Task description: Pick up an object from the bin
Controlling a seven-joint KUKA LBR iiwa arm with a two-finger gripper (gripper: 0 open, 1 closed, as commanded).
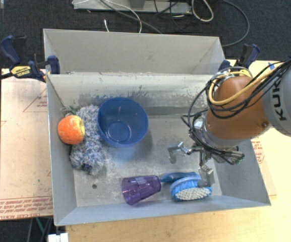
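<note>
Here the blue scrubbing brush (188, 187) lies just beside the hand (190, 162).

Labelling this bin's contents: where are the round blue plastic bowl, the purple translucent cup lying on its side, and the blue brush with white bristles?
blue bowl (119, 131), camera view, inner floor.
purple cup (141, 189), camera view, side wall.
blue brush (191, 193), camera view, white bristles.

Blue brush (188, 188) with white bristles upward, flat on the bin (158, 135) floor beside the near wall
</note>
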